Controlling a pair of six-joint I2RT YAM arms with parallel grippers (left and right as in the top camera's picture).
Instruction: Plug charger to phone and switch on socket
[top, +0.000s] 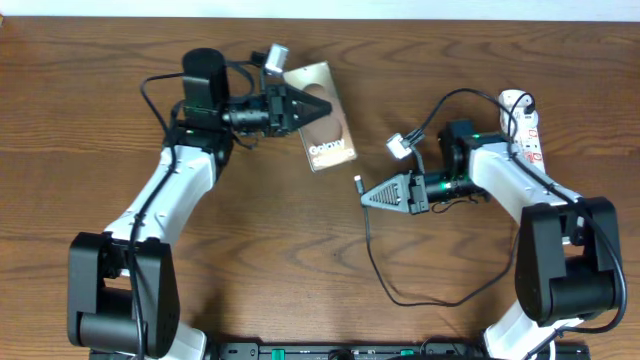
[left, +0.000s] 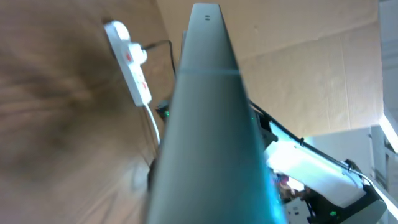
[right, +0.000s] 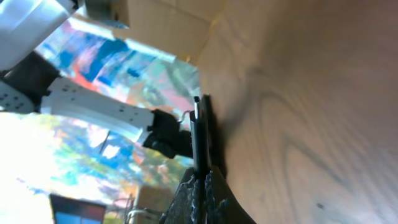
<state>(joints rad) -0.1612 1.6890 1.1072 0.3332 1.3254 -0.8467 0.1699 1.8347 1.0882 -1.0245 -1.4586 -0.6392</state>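
White "Galaxy" lettering marks the bronze-grey phone (top: 330, 135), pinched in the left gripper (top: 318, 105) jaws. The right gripper (top: 366, 197) jaws clamp the black charger (right: 200, 143) plug.

The brown wooden table (top: 300, 270) carried the white socket (top: 527, 125), well behind the right gripper (top: 366, 196), and the charger (top: 385, 285) cable looped away beneath its fingers.

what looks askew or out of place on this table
The phone lies at a slant in the overhead view, pinched around its middle by the shut left end effector. The charger trails in a loose loop, its tip clamped in the shut right end effector, not yet in the phone. Nothing looks damaged or spilled.
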